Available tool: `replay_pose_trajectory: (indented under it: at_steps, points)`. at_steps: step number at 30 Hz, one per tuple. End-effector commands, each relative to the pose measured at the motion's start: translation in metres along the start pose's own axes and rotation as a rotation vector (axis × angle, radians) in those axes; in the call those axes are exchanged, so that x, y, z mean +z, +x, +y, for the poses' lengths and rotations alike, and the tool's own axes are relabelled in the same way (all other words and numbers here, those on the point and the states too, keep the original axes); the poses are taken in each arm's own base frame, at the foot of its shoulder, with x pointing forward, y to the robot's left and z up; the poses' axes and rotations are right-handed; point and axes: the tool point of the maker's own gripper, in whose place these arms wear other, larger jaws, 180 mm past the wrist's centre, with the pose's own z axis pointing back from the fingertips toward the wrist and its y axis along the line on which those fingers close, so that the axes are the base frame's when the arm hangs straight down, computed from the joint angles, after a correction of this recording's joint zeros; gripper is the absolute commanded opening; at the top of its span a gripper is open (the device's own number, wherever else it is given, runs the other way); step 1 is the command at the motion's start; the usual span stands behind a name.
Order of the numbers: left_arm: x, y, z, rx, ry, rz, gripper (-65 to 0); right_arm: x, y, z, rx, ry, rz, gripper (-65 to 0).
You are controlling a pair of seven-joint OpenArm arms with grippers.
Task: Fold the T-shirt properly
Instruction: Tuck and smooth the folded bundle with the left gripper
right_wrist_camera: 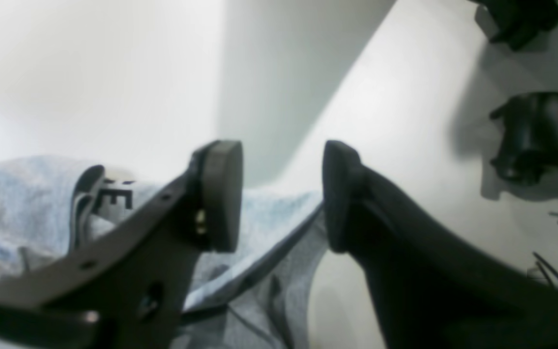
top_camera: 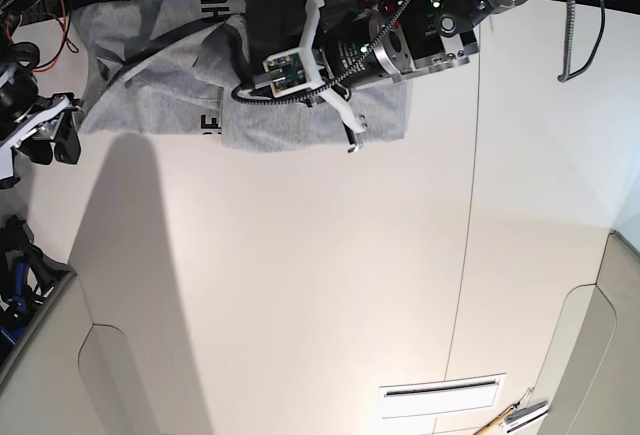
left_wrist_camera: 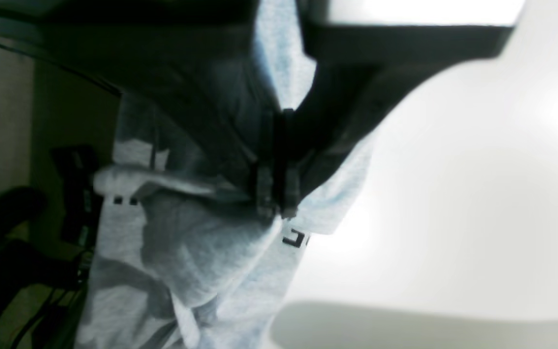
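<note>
The heather-grey T-shirt (top_camera: 150, 75) lies crumpled at the far edge of the white table (top_camera: 300, 275), with black lettering showing on folded parts. My left gripper (top_camera: 350, 135) reaches over the shirt's right part. In the left wrist view its fingers (left_wrist_camera: 265, 194) are pressed together on a bunch of the grey fabric (left_wrist_camera: 201, 252). My right gripper (top_camera: 48, 135) is at the table's left side, just beside the shirt's left edge. In the right wrist view it (right_wrist_camera: 282, 194) is open and empty, with the shirt (right_wrist_camera: 17, 203) behind and below it.
Cables (top_camera: 580, 15) hang at the back right. A white slotted plate (top_camera: 440, 395) and a small tool (top_camera: 510, 417) lie near the front edge. Black arm hardware (right_wrist_camera: 535, 135) stands at the table's left edge. A seam (top_camera: 470, 205) runs down the table.
</note>
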Motion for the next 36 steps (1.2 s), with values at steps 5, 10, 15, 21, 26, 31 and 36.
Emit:
replay_pose_trajectory:
  at_steps: [5, 10, 15, 21, 26, 31, 36]
  points:
    - [0.002, -0.007, -0.005, -0.029, -0.033, 0.057, -65.0, 0.004, 0.016, 0.0, 0.016, 0.001, -0.056, -38.1]
    - [0.004, -0.017, -0.017, -0.01, -0.059, 0.086, -44.9, 0.004, 0.016, 0.0, 0.016, 0.001, -0.056, -38.1]
    - [0.006, -0.022, -0.028, 0.017, -0.077, 0.097, -39.4, 0.004, 0.016, 0.001, 0.015, 0.004, -0.058, -38.1]
    - [0.009, -0.032, -0.038, -0.02, -0.13, 0.149, -39.4, 0.004, 0.016, 0.001, 0.015, 0.005, -0.058, -38.1]
    - [0.017, -0.013, -0.038, -0.059, -0.124, 0.122, -39.4, 0.004, 0.016, 0.001, 0.014, 0.007, -0.06, -38.1]
    - [0.023, 0.025, -0.035, -0.053, -0.115, -0.017, -39.4, 0.004, 0.016, 0.001, 0.014, 0.007, -0.06, -38.1]
    - [0.022, 0.033, -0.026, -0.038, -0.077, -0.051, -40.0, 0.004, 0.016, 0.001, 0.014, 0.007, -0.059, -38.1]
